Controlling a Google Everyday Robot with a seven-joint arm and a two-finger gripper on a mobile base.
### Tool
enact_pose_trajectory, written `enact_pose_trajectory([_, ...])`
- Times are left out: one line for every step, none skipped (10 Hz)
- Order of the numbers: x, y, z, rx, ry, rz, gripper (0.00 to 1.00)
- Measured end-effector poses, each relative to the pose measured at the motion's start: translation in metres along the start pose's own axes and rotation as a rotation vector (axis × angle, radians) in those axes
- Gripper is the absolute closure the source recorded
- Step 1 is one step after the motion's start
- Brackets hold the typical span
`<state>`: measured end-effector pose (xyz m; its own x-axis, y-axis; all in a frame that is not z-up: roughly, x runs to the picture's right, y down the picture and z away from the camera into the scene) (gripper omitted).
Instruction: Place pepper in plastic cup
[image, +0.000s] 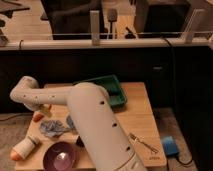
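One relation decides my coming move, and I will get to it by way of what surrounds it. My arm (95, 125) is the biggest thing here: it rises from the near edge of the tabletop (140, 115), runs to the left edge and bends back inward at the wrist. The green tray (112, 92) sits at the far edge. A purple bowl (60, 156) stands at the near edge, with a white cylinder with an orange end (27, 146) by the near left corner. A crumpled blue-grey heap (52, 128) lies between the bowl and my wrist. That heap is a cloth, not the plastic cup. The pepper (38, 117) lies at the left edge, a small rounded piece with no long axis I can make out. My gripper (45, 106) hangs just beside it, toward the far side and slightly inward. Its jaws stand spread wide and hold nothing. As I judge it, the move is a short reach toward the near left, then straight down.
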<state>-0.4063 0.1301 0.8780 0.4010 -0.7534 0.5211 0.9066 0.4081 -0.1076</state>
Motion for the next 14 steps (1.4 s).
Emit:
enact_pose_trajectory([0.0,-0.001,0.007,-0.007,-0.004,-0.005,0.2])
enact_pose_trajectory([-0.002,-0.002,0.013,-0.02,-0.008,-0.013,0.2])
enact_pose_trajectory([-0.003,-0.005,0.018,-0.031,-0.01,-0.023,0.2])
enact_pose_trajectory([-0.006,-0.004,0.023,-0.047,-0.015,-0.03,0.22])
enact_pose_trajectory([-0.008,-0.005,0.028,-0.051,-0.025,-0.03,0.27])
enact_pose_trajectory([-0.007,-0.002,0.037,-0.069,-0.036,-0.032,0.4])
enact_pose_trajectory([-0.008,-0.003,0.04,-0.075,-0.041,-0.037,0.48])
enact_pose_trajectory([-0.01,-0.005,0.042,-0.081,-0.043,-0.044,0.58])
enact_pose_trajectory([-0.009,-0.004,0.04,-0.083,-0.044,-0.043,0.69])
enact_pose_trajectory([-0.009,-0.002,0.039,-0.086,-0.044,-0.043,0.78])
enact_pose_trajectory([-0.009,-0.003,0.036,-0.085,-0.043,-0.044,0.89])
enact_pose_trajectory([-0.009,-0.002,0.035,-0.086,-0.043,-0.044,0.98])
enact_pose_trajectory([-0.009,-0.002,0.034,-0.086,-0.044,-0.044,1.0])
enact_pose_trajectory([-0.009,-0.003,0.034,-0.086,-0.043,-0.045,1.0])
